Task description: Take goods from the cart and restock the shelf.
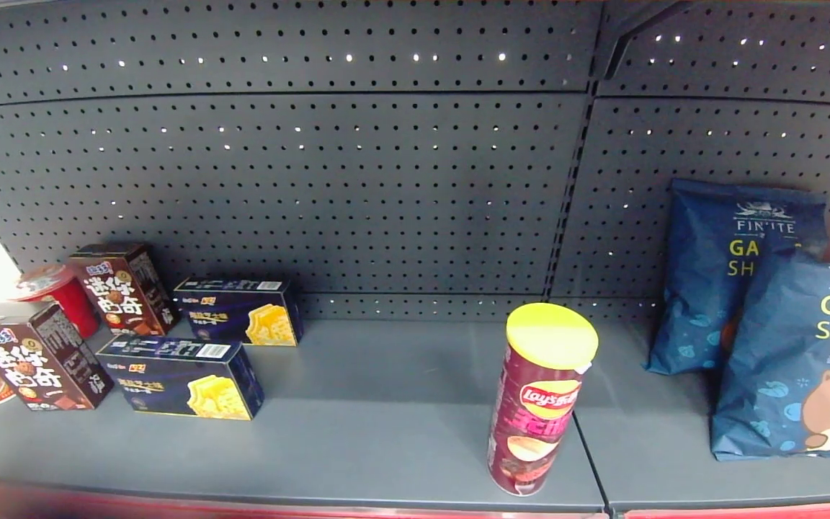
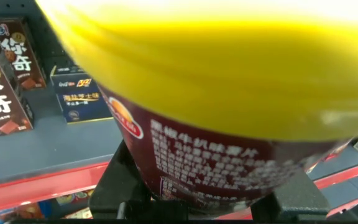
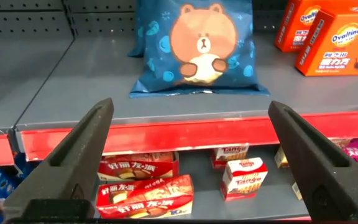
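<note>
Left end effector [image 2: 205, 200] is clamped round a yellow-lidded chip can [image 2: 216, 155], held just out front of the shelf [image 2: 48, 146]. Right end effector [image 3: 191, 158] gapes wide, empty, facing the bear-print snack bag [image 3: 194, 43].

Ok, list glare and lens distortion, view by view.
Head view: pegboard seams bow, glare whites out the far left edge. Left wrist view: glare washes out the yellow lid of the chip can. Right wrist view: even light, lower shelf dimmer.

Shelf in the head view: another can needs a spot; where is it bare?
Bare: the wide stretch between the front blue box and the standing chip can. Crowded: brown boxes at the left end, blue bags at right.
</note>
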Controlling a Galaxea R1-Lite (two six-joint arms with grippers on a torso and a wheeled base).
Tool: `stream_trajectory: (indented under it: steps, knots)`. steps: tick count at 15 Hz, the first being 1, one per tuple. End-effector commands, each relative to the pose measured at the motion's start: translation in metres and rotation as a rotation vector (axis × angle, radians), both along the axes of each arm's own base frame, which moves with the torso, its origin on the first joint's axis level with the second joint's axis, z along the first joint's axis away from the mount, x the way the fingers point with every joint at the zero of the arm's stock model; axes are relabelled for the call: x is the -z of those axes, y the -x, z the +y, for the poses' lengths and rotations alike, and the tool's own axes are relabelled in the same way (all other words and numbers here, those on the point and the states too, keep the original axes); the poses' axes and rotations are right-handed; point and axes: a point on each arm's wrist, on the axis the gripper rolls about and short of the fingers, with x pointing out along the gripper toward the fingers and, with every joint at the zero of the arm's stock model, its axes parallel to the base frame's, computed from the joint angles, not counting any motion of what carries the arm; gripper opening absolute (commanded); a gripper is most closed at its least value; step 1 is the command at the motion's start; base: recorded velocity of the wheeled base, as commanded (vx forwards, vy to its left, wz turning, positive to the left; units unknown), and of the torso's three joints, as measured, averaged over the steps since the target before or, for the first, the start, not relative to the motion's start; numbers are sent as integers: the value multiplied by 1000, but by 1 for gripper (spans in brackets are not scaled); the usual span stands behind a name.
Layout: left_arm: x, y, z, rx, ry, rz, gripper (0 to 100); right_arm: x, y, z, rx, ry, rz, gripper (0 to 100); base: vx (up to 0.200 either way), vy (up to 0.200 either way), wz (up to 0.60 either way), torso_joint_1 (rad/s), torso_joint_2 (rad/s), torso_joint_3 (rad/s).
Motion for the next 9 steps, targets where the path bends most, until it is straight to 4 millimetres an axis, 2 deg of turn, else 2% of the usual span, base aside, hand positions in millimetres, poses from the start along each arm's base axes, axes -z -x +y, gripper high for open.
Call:
stream_trajectory:
  steps: [1, 4, 5, 9]
  knots:
    - [1, 0, 0, 0, -2, 5, 0, 0, 0, 0, 0, 1, 1, 100, 0, 0, 0, 0, 0, 0]
    - [2, 0, 0, 0, 1, 1, 0, 0, 0, 0, -1, 1, 1, 100, 0, 0, 0, 0, 0, 0]
    - [-4, 2, 1, 5, 7, -25, 0, 0, 0, 0, 0, -2, 2, 100, 0, 0, 0, 0, 0, 0]
    - [-52, -5, 0, 105, -10, -59, 0, 0, 0, 0, -3, -2, 1, 100, 0, 0, 0, 26, -57, -36]
